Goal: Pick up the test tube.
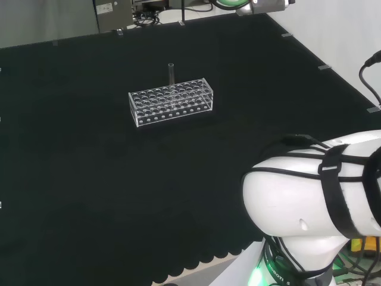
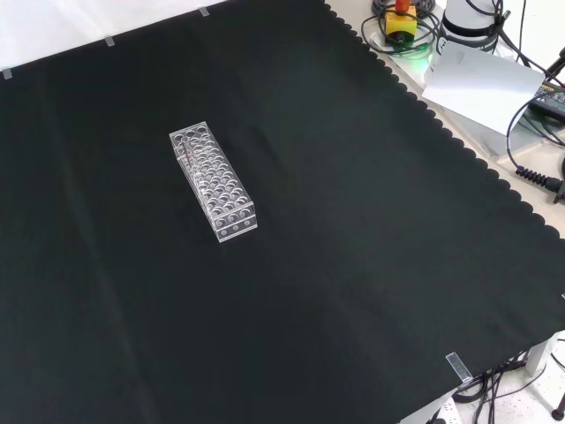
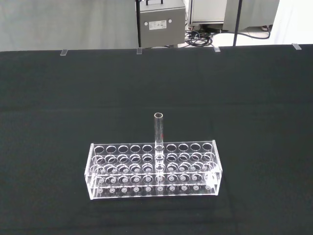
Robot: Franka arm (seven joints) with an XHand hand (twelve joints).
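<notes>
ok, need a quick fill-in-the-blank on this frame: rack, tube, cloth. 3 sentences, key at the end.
1. The test tube stands ____ in the clear rack.
2. The number of tubes in the rack is ____.
3. The rack rests on a cloth whose colour is ____.

Missing words: upright; one; black
</notes>
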